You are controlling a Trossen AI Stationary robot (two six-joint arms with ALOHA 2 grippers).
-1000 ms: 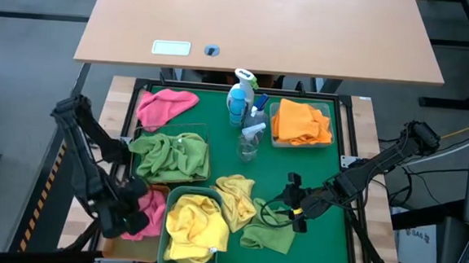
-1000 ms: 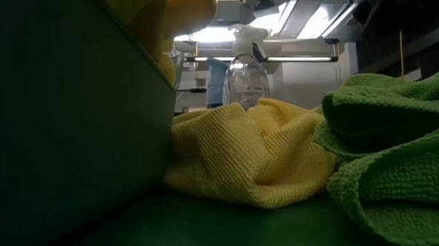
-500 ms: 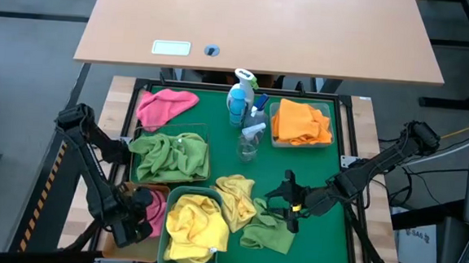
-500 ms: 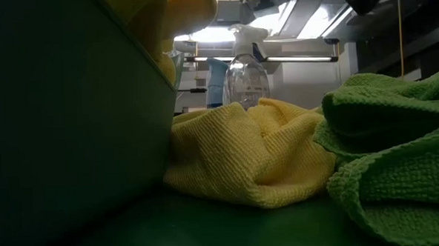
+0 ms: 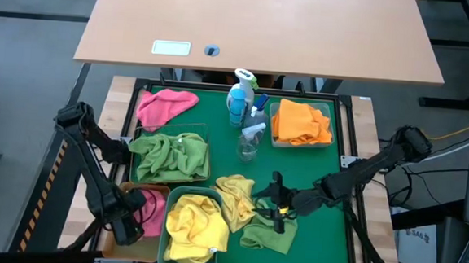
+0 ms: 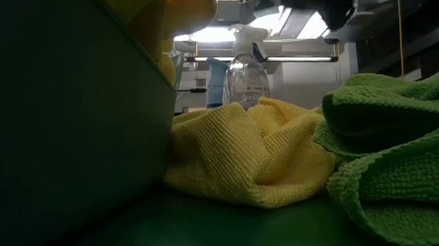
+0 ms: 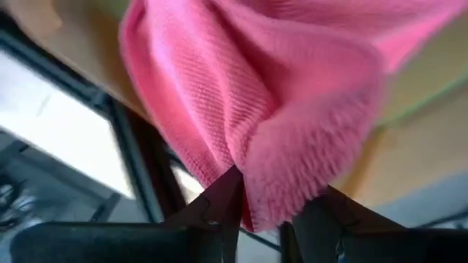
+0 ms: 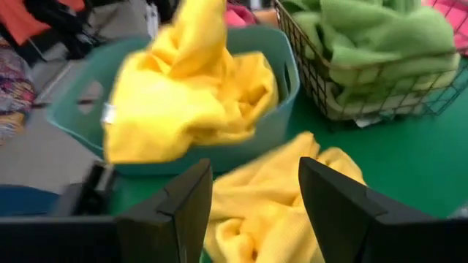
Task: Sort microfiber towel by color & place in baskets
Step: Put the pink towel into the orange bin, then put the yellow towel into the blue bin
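My left gripper hangs over the amber basket at the tray's near left corner, fingers a little apart with a pink towel between them. My right gripper stands open well above a loose yellow towel and a loose green towel on the tray. The teal basket holds yellow towels, the wire-mesh basket green ones, and the clear basket orange ones. A second pink towel lies at the tray's far left. My left gripper has a fold of the pink towel between its two parted fingers, which point down from above. The fold lies against the inner side of one finger. The rest of the towel lies in the amber basket.
Spray bottles stand in the middle of the green tray, between the wire-mesh and clear baskets. A wooden table lies beyond the tray's far edge. In the low view the teal basket's wall fills the left.
My left gripper has sunk over the amber basket and tipped to point more steeply down, the pink towel going down with it. My right gripper has moved toward the table's left, from over the green towel's edge to above the loose yellow and green towels.
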